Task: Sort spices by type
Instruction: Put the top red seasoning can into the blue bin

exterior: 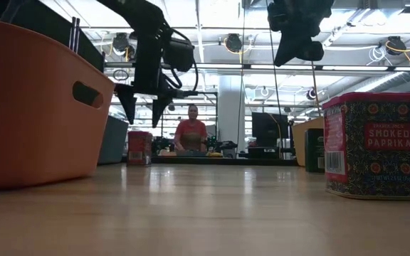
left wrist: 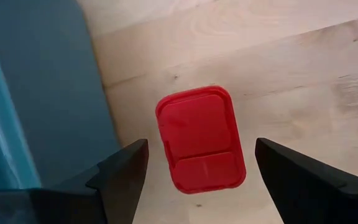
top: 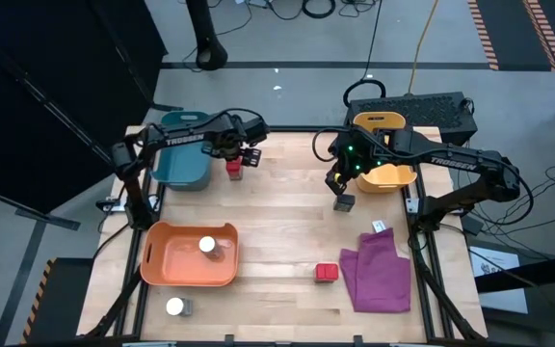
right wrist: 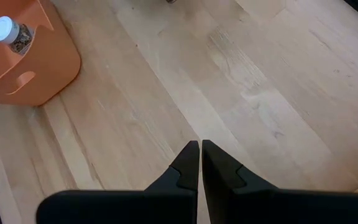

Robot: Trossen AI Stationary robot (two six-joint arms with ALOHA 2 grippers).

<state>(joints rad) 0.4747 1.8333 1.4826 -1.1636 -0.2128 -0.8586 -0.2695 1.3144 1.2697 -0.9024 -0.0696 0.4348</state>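
Left gripper (left wrist: pixel 194 163) spread wide above red tin (left wrist: pixel 200 139), just beside teal bin (top: pixel 181 164) wall; right gripper (right wrist: pixel 200 155) clenched empty over bare wood.

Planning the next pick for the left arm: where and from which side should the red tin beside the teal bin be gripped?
Probably from straight above, across its two long side walls. The red tin stands upright on the table beside the teal bin, lid up. The left end effector hangs over it, fingers open and flanking its narrower width, so lowering and closing there looks best. There seems to be space on the bin side.
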